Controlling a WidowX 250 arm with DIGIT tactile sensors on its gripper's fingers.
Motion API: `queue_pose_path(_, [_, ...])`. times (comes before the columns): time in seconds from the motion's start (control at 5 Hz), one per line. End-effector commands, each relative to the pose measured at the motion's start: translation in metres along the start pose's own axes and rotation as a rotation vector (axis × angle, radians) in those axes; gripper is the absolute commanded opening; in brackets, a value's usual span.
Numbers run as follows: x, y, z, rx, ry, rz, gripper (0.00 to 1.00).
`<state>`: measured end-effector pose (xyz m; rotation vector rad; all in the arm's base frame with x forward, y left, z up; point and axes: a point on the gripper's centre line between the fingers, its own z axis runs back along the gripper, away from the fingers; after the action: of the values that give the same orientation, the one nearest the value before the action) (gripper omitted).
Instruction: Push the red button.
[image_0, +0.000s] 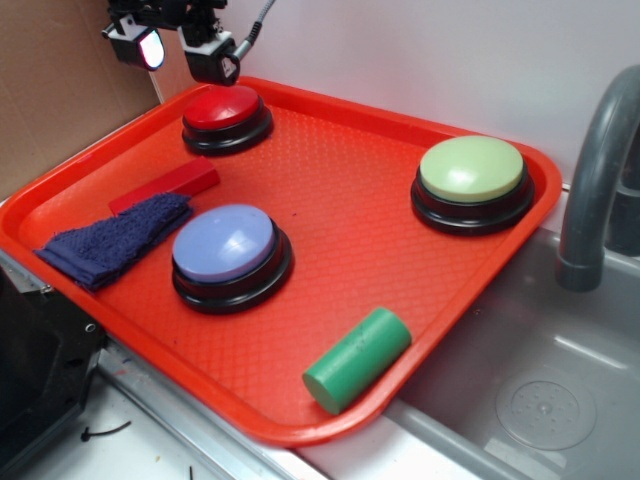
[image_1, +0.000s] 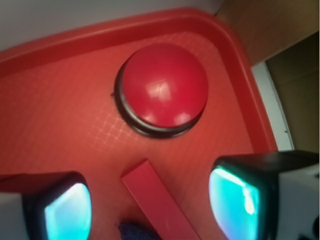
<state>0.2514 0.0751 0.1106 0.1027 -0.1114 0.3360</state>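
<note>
So the red button (image_0: 226, 110) sits at the far left corner of the red tray (image_0: 340, 190), nothing touching it. The gripper (image_0: 182, 47) hangs above and a bit left of it, wide open and holding nothing. In the wrist view, the fingers (image_1: 235, 200) frame a flat red block (image_1: 155, 200), and what looks like a blue cloth (image_0: 115, 240) lies beside it.

No legible text or labels, seemingly

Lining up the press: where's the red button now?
In the exterior view the red button sits at the tray's far-left corner, just below the gripper, beyond the red block.
</note>
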Motion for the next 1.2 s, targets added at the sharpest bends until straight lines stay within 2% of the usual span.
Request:
queue_pose_path(0.0, [0.029,0.020,0.008,0.036,-0.153,0.126,1.00])
queue_pose_path(0.2, [0.043,0.027,-0.005,0.026,-0.183,0.210,1.00])
queue_pose_path(0.4, [0.054,0.029,-0.022,0.029,-0.147,0.258,1.00])
queue_pose_path(0.8, [0.045,0.034,-0.063,0.076,-0.065,0.248,1.00])
queue_pose_path(1.0, [0.036,0.030,-0.060,0.079,-0.066,0.230,1.00])
